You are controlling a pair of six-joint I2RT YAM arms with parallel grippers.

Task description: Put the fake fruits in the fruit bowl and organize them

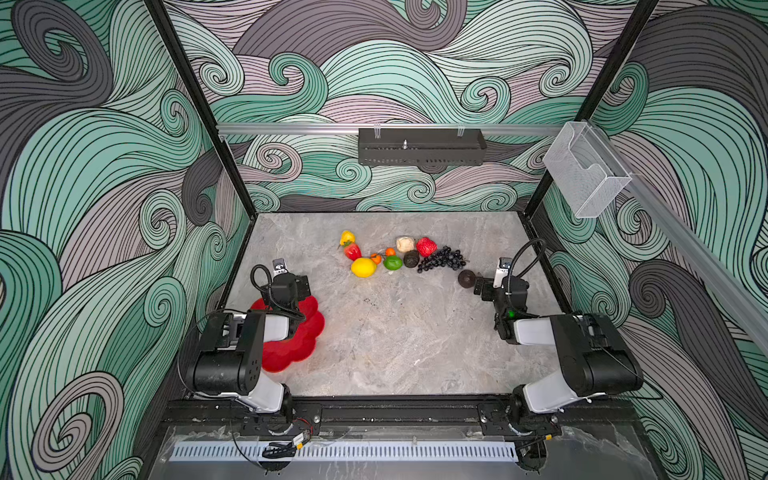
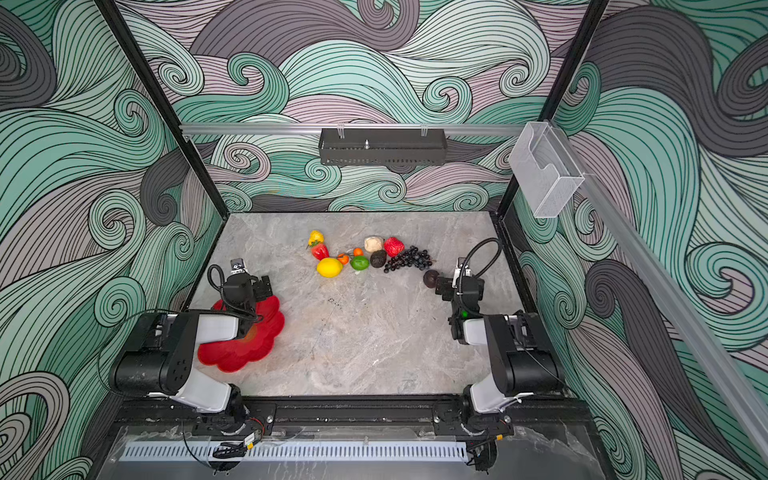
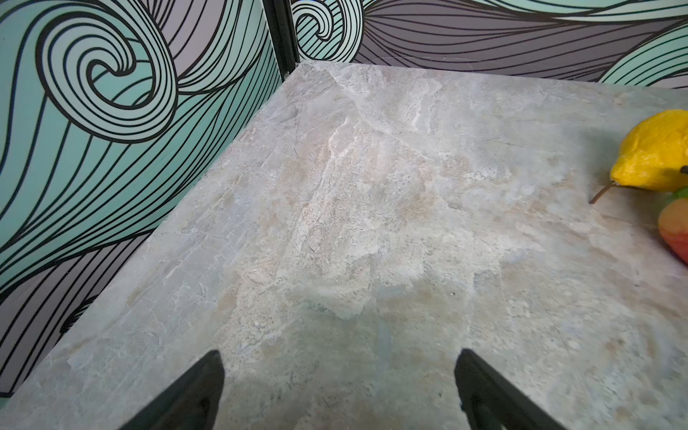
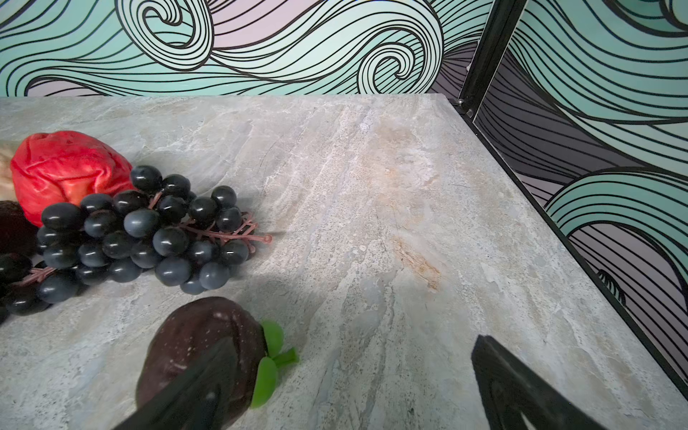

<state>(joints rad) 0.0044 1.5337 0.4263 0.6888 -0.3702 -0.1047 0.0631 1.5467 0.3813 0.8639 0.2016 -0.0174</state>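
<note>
The dark brown fruit (image 4: 201,342) lies at the tip of the right gripper (image 4: 353,357). One finger (image 4: 193,391) of that gripper overlaps the fruit in the right wrist view, and the fruit's green leaves project into the gap between the fingers. Whether the finger touches the fruit cannot be told. The right gripper's jaws are spread wide and hold nothing.

The grape bunch (image 4: 149,234) lies just beyond the dark brown fruit, ahead of the right gripper and to the same side as that finger. The other fake fruits (image 1: 392,262) form a row on the table (image 1: 395,332), running from the grape bunch away from the right gripper.

The yellow pear (image 3: 655,152) marks the row's opposite end, ahead of the left gripper (image 3: 337,372) and well to one side. The left gripper's jaws are spread wide over bare table.

The fruit bowl (image 1: 299,332) rests on the table behind the left gripper, partly covered by the left arm (image 1: 232,353). In both top views the gripper sits at the bowl's far rim.
</note>
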